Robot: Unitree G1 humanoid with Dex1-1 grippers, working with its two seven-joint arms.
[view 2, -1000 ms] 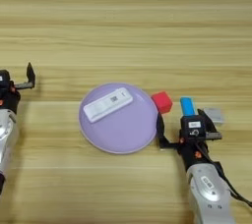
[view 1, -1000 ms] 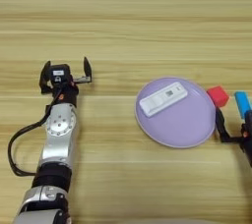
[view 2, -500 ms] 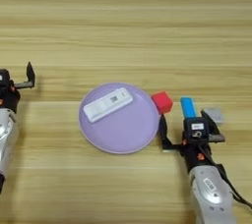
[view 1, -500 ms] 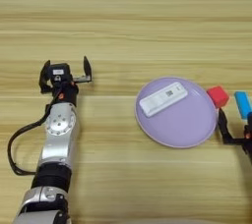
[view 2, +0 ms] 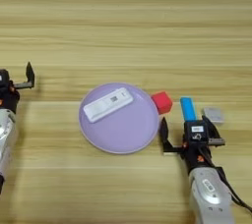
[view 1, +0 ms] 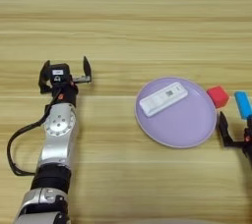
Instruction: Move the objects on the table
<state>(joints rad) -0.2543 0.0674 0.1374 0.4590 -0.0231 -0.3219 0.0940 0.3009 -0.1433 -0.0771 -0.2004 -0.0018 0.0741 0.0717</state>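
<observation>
Fingers of the right gripper (view 2: pixel 188 137) stand wide apart, holding nothing; one black finger (view 2: pixel 164 131) sits just off the lower right rim of the lilac plate (view 2: pixel 118 134), the other is over by the grey flat rectangle (view 2: pixel 213 115). Blue oblong block (view 2: pixel 187 108) lies just ahead of these jaws, near their middle, not touching them as far as can be seen. Red cube (view 2: pixel 162 102) is ahead and to the left of the jaws, right against the plate's right rim, apart from the blue block. White remote-like bar (view 2: pixel 108 104) lies tilted on the upper left part of the plate, further left of the right jaws.

Left gripper (view 1: pixel 65 73) is far off to the left, well apart from the plate, jaws also spread wide and empty, fingers pointing away from the robot. Its silver forearm (view 1: pixel 56 134) runs back toward the bottom edge, with a black cable (view 1: pixel 17 144) looping beside it. Nothing lies between its fingers but bare wooden table (view 1: pixel 128 16).
</observation>
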